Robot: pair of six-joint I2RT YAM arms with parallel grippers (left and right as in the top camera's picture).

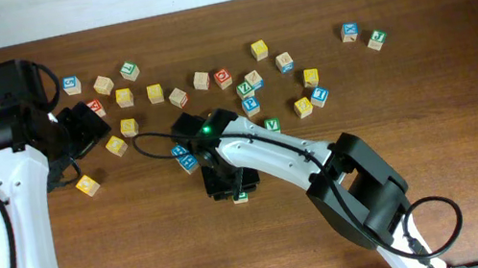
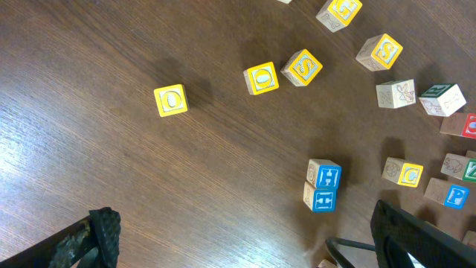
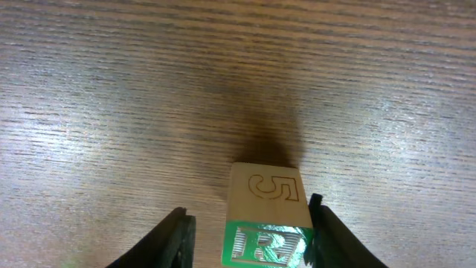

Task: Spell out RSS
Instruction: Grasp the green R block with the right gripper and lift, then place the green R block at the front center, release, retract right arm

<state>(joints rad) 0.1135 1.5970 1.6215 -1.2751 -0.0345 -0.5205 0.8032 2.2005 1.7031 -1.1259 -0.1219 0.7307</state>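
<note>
A wooden block with a green R face (image 3: 266, 242) and a 5 on its side rests on the table between my right gripper's (image 3: 249, 234) open fingers. The right finger is against it and the left finger stands apart. In the overhead view the block (image 1: 242, 196) peeks out below the right gripper (image 1: 227, 183). A yellow S block (image 2: 302, 67) lies among loose blocks at the upper left and also shows in the overhead view (image 1: 128, 127). My left gripper (image 2: 245, 249) is open and empty above bare wood, and it shows at the left in the overhead view (image 1: 83, 129).
Two yellow O blocks (image 2: 171, 99) (image 2: 261, 77) lie near the S. Two blue blocks (image 2: 323, 186) sit side by side near the right arm's cable. Several letter blocks are scattered across the far half of the table (image 1: 250, 81), with two more at far right (image 1: 364, 35).
</note>
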